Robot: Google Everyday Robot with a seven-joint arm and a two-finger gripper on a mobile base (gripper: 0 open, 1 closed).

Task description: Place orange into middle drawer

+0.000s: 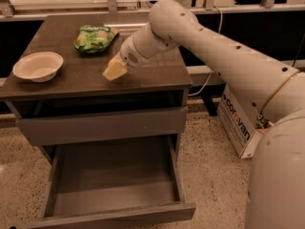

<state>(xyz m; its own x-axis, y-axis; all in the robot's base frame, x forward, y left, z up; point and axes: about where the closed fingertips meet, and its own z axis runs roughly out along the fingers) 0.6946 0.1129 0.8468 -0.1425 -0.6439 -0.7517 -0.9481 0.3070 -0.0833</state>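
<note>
A sliver of the orange shows at my gripper's fingers. The middle drawer [114, 178] is pulled out at the bottom of the grey cabinet, its plain floor bare. My gripper [115, 70] hangs just over the cabinet top, near its front edge and right of centre, with its pale yellowish tip pointing down and left. It is above and behind the open drawer. My large white arm reaches in from the right.
A white bowl [37, 66] sits at the left of the cabinet top [157, 73]. A crinkled green snack bag [94, 37] lies at the back. A shut grey drawer with a taller front [102, 126] is above the open one. A cardboard box [237, 123] stands on the floor to the right.
</note>
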